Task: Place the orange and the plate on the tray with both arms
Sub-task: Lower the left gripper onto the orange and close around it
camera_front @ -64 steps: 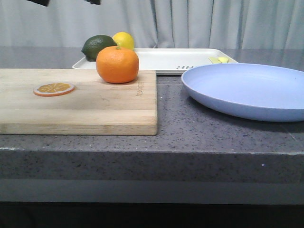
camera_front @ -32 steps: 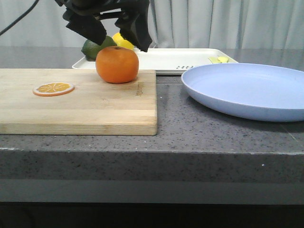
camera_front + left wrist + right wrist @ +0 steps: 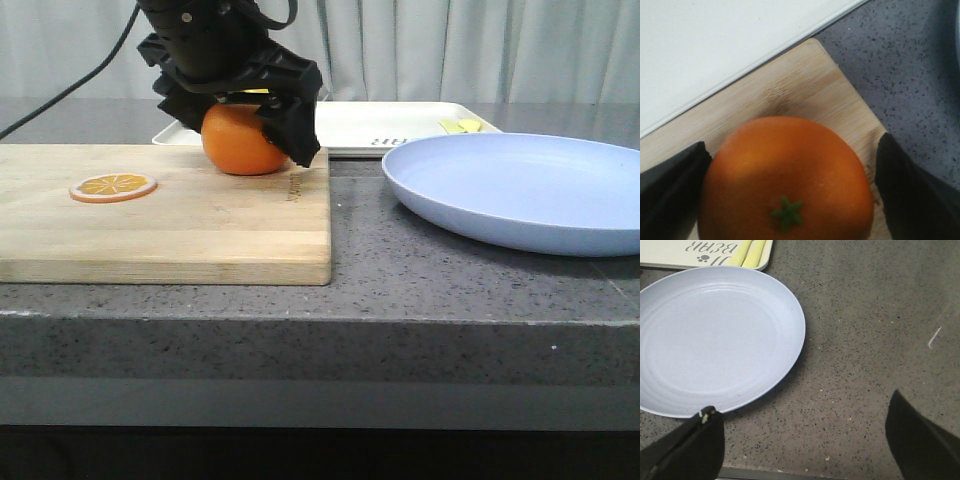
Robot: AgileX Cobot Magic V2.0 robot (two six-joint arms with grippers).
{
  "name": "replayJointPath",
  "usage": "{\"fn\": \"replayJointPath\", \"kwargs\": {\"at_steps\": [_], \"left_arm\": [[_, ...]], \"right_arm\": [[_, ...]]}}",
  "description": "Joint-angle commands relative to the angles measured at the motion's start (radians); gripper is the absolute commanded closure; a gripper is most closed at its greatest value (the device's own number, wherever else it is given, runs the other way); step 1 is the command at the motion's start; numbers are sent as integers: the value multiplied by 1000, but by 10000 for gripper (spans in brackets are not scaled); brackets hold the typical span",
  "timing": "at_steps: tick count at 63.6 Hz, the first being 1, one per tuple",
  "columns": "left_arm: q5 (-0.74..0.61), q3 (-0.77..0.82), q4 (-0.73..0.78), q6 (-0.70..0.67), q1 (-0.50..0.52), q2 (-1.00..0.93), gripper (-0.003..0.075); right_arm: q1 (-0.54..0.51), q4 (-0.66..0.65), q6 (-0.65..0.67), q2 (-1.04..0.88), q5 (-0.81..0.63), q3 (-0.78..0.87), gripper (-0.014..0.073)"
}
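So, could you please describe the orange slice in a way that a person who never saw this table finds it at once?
Start at the wooden cutting board on the left side of the dark counter. The orange slice lies flat near the board's left end, apart from the whole orange at its far right corner, which the left gripper straddles. It is a thin disc showing segments, not a round fruit.

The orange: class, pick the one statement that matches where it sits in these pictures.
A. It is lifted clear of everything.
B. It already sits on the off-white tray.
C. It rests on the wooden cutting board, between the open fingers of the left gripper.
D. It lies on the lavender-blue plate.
C: the orange sits on the cutting board, with the left gripper open and straddling it, one finger on each side.
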Motion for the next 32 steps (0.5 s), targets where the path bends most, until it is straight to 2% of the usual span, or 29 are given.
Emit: {"fn": "replayJointPath", "kwargs": {"at_steps": [1, 6, 20, 32], "left_arm": [[-47, -36, -2, 0, -7, -51, 83], [-47, -36, -2, 0, -7, -51, 106], [-45, -36, -2, 0, -7, -51, 280], [-37, -48, -7, 0, -9, -52, 298]], "right_arm": [[4, -14, -12, 10, -71, -24, -63], [4, -14, -12, 10, -71, -24, -63], [4, -14, -12, 10, -71, -24, -63], [4, -14, -12, 10, -71, -24, -63]]}}
